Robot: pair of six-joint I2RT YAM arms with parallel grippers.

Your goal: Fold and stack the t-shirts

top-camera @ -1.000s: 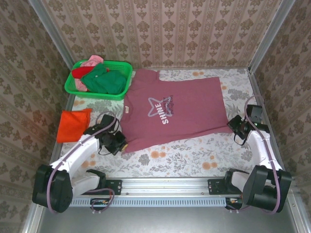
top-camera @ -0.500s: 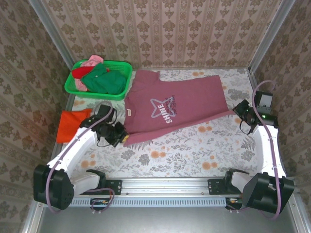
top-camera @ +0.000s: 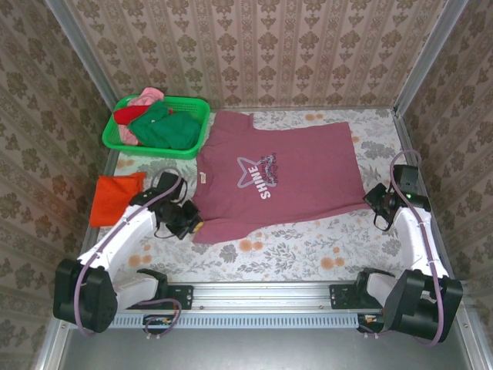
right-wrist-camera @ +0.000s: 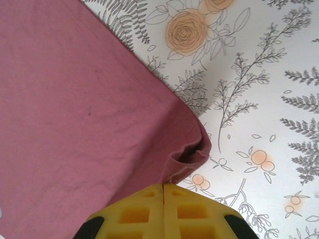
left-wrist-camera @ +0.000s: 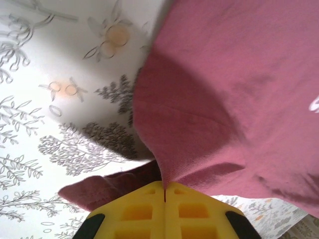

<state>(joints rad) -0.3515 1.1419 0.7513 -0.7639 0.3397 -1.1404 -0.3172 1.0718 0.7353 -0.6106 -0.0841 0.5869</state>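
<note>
Maroon shirt [top-camera: 277, 177]: soft, light, limp; hold by corners; left claw [left-wrist-camera: 164, 188] pinches corner nearer basket [top-camera: 154, 151], right claw [right-wrist-camera: 163, 187] pinches farthest corner.

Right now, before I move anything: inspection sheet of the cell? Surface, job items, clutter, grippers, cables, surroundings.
Surface: floral-print tablecloth, flat.
Job's things: maroon cloth t-shirt with pale SHINE print spread mid-table; orange-red folded t-shirt at the left edge; green, red and pink shirts heaped in the green plastic basket, far left.
Clutter: nothing seen.
Grippers: left gripper shut on the maroon t-shirt's near-left corner; right gripper shut on its near-right corner.
Cables: purple cables looped along both arms.
Surroundings: patterned wallpaper walls; metal rail at the near edge.
</note>
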